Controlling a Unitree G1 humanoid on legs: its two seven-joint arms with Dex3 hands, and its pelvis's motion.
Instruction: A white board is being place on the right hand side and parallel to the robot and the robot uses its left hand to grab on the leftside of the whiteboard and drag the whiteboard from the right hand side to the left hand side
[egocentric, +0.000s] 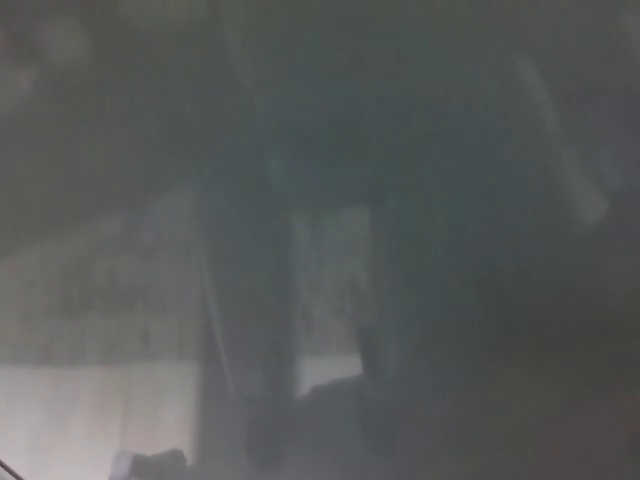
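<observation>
The whiteboard (330, 200) fills almost the whole head view as a dim grey, glossy surface with blurred dark reflections on it. Only a thin sliver of its left frame edge (6, 470) shows in the bottom left corner. Neither of my hands shows, so any grip on the board is hidden from me.
A paler reflected band (90, 410) lies across the lower left of the board's surface. A small dark blurred shape (150, 465) sits at the bottom edge; I cannot tell what it is. Nothing beyond the board shows.
</observation>
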